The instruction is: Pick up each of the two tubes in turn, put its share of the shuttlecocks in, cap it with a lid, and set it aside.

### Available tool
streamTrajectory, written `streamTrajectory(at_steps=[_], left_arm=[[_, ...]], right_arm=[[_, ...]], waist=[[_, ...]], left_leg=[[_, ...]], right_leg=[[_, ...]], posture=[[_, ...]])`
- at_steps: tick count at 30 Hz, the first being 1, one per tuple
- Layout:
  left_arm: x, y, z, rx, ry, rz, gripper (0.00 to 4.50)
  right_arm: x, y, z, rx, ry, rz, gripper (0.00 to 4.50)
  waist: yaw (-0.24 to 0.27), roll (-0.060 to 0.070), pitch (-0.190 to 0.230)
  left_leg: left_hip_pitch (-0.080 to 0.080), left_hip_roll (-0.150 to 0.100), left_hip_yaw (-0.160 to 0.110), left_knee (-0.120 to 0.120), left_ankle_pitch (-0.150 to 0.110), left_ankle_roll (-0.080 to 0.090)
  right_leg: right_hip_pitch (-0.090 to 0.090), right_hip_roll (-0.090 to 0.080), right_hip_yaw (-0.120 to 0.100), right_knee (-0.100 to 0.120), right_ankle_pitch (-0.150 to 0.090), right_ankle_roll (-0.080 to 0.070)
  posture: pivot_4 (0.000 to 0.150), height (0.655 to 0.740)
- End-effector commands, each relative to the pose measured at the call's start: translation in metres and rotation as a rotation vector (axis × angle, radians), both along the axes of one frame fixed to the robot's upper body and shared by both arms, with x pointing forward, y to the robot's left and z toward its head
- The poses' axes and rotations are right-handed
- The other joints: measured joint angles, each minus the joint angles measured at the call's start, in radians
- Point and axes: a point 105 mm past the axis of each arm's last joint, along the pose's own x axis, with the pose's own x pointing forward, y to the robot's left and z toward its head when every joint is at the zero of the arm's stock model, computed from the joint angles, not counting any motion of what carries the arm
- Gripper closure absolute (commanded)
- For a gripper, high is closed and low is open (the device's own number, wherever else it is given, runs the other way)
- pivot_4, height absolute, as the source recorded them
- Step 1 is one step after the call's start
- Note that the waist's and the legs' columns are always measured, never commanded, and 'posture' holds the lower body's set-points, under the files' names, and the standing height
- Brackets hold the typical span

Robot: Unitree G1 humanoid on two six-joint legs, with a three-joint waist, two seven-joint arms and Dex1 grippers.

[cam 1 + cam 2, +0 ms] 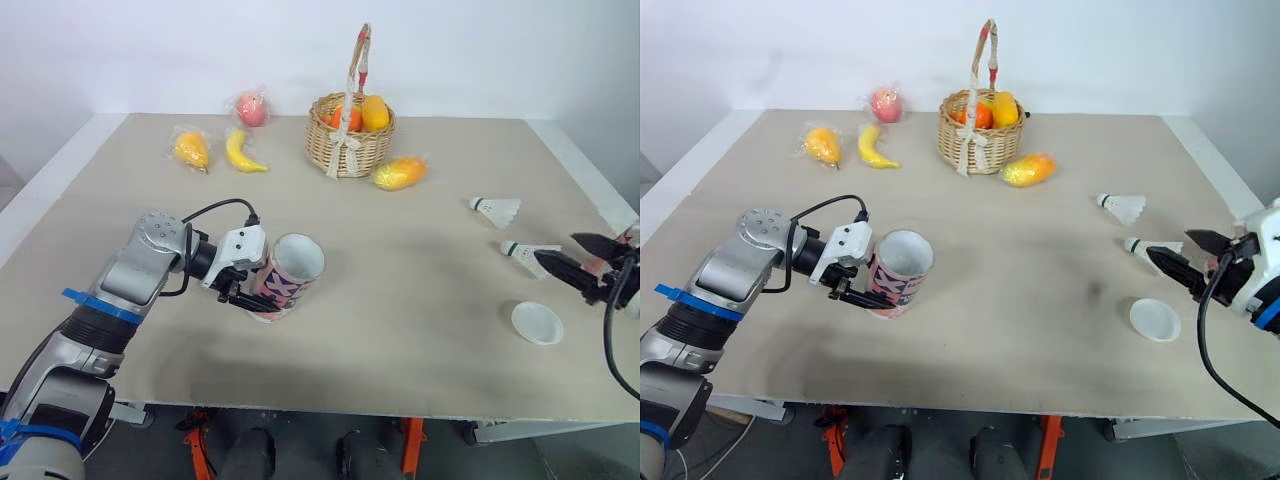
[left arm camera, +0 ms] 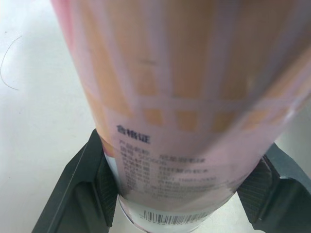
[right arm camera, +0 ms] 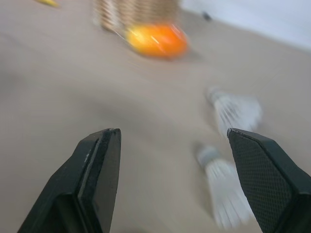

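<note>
A pink-and-white patterned tube [image 1: 290, 275] stands tilted at the table's front left, its open mouth facing up. My left gripper [image 1: 258, 298] is shut on its lower part; the left wrist view shows the tube [image 2: 184, 97] pressed between both black fingers [image 2: 92, 184]. Two white shuttlecocks lie at the right: one farther back [image 1: 497, 209], one nearer [image 1: 530, 253]. My right gripper [image 1: 575, 256] hovers open just right of the nearer shuttlecock, holding nothing. A round white lid [image 1: 537, 323] lies flat in front of it. Both shuttlecocks [image 3: 224, 189] appear ahead of the open right fingers.
A wicker basket [image 1: 349, 135] of fruit stands at the back centre, with a bagged orange fruit [image 1: 400, 173] beside it. A banana [image 1: 241, 151], a bagged pear [image 1: 191, 149] and an apple [image 1: 251, 108] lie at the back left. The table's right edge runs close to my right gripper.
</note>
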Motion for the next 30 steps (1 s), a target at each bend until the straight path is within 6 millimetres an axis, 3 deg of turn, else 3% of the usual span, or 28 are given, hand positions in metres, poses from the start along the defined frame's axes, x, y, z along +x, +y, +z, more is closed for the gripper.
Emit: streamTrajectory(at_steps=[1, 8, 16, 19, 25, 28, 30], left_arm=[[-0.003, -0.003, -0.004, 0.012, 0.011, -0.023, 1.57], [-0.004, 0.002, -0.004, 0.013, 0.015, -0.01, 1.57], [-0.004, 0.004, -0.005, 0.012, 0.015, -0.003, 1.57], [-0.004, 0.004, -0.005, 0.01, 0.016, -0.001, 1.57], [-0.004, 0.005, -0.005, 0.007, 0.016, 0.004, 1.57], [-0.005, 0.006, -0.005, 0.007, 0.017, 0.006, 1.57], [-0.005, 0.007, -0.005, 0.008, 0.019, 0.006, 1.57]], right_arm=[[0.006, -0.015, -0.006, 0.003, 0.002, -0.071, 0.73], [0.019, -0.024, -0.034, 0.077, 0.061, -0.115, 0.73], [0.038, -0.012, -0.041, 0.111, 0.085, -0.07, 0.73], [0.045, -0.007, -0.045, 0.111, 0.098, -0.06, 1.64], [0.051, 0.0, -0.042, 0.093, 0.09, -0.031, 4.47], [0.051, 0.019, -0.017, 0.041, 0.036, 0.056, 4.47], [0.044, 0.052, 0.009, -0.026, -0.021, 0.211, 4.47]], waist=[[0.0, 0.0, 0.0], [-0.001, 0.0, 0.0], [-0.003, 0.0, 0.0], [-0.003, 0.0, 0.0], [-0.003, 0.001, 0.0], [-0.003, 0.001, 0.0], [-0.003, 0.003, 0.0]], left_leg=[[0.0, 0.0, 0.0, 0.0, 0.0, 0.0], [0.0, 0.0, 0.002, -0.001, 0.0, 0.0], [0.0, 0.0, 0.003, -0.001, 0.0, 0.0], [0.0, 0.0, 0.002, -0.001, 0.0, 0.0], [0.0, 0.001, 0.003, -0.001, 0.0, 0.0], [0.0, 0.001, 0.003, -0.001, 0.0, 0.0], [0.0, 0.001, 0.003, -0.001, 0.0, 0.0]], right_leg=[[0.0, 0.0, 0.0, 0.0, 0.0, 0.0], [-0.001, 0.0, 0.002, 0.0, 0.001, -0.001], [-0.001, 0.002, 0.003, 0.0, 0.003, -0.004], [-0.001, 0.003, 0.003, 0.0, 0.003, -0.004], [-0.002, 0.003, 0.003, 0.0, 0.003, -0.005], [-0.002, 0.003, 0.003, 0.0, 0.003, -0.005], [-0.003, 0.003, 0.004, 0.0, 0.003, -0.005]], posture=[[0.15, 0.74], [0.15, 0.74], [0.15, 0.74], [0.15, 0.74], [0.15, 0.74], [0.15, 0.74], [0.15, 0.74]])
